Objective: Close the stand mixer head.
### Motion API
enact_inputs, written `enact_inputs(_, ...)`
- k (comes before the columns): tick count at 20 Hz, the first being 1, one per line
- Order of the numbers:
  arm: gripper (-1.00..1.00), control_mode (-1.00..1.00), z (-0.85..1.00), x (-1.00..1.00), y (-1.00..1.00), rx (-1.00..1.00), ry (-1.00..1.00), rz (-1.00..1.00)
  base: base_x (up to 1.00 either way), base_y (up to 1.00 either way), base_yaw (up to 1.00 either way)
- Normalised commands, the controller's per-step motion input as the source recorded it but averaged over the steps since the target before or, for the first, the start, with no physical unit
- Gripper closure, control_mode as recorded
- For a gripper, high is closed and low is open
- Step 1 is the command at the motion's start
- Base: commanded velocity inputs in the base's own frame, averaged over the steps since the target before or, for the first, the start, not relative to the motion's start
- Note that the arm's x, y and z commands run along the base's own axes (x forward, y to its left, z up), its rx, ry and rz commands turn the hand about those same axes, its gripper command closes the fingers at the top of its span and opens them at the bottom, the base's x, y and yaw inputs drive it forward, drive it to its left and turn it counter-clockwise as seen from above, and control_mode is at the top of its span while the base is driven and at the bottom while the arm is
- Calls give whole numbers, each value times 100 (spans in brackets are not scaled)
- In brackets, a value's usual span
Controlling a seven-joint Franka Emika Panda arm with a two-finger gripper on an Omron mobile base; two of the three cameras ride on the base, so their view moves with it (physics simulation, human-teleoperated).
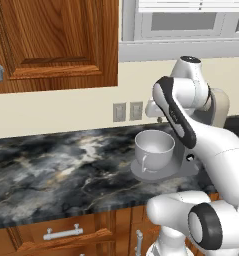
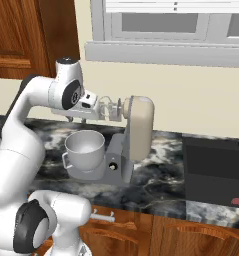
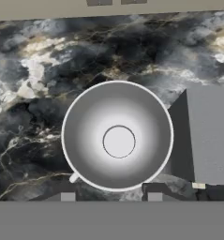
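Note:
The stand mixer head [image 2: 141,127] is a cream housing tilted up almost upright on its grey stand [image 2: 118,160], with the wire whisk [image 2: 109,108] pointing left at my hand. Part of the stand mixer head [image 1: 221,107] shows behind my arm. My gripper [image 2: 73,119] hangs over the grey-white mixing bowl [image 2: 84,147], just left of the whisk and touching nothing. The hand view looks straight down into the bowl [image 3: 117,140], with the stand's grey column [image 3: 205,136] to its right. The gripper [image 3: 110,197] is open, its fingertips [image 3: 66,197] wide apart with nothing between them.
The mixer stands on a dark marble counter [image 1: 51,165] against a cream wall with two outlets [image 1: 127,111]. A black sink [image 2: 216,170] sits right of the mixer. A wooden wall cabinet [image 1: 56,40] hangs at upper left, and a window sill [image 2: 166,52] runs above the mixer.

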Motion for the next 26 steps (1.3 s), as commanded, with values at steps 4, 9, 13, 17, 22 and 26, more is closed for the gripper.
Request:
enact_inputs(4, -100, -100, 0, -4, -12, 0, -2, 0, 0, 0, 0)
enact_inputs(9, -100, -100, 17, -62, -61, 20, -1, 0, 0, 0, 0)
enact_inputs(13, -100, -100, 14, -73, -82, 18, 0, 2, 0, 0, 0)
enact_inputs(17, -100, -100, 9, -36, -89, 15, -8, 14, 0, 0, 0)
enact_inputs(22, -100, -100, 8, -26, -87, 11, -21, 20, 0, 0, 0)
enact_inputs(26, -100, -100, 0, 3, -86, 13, -27, 24, 0, 0, 0)
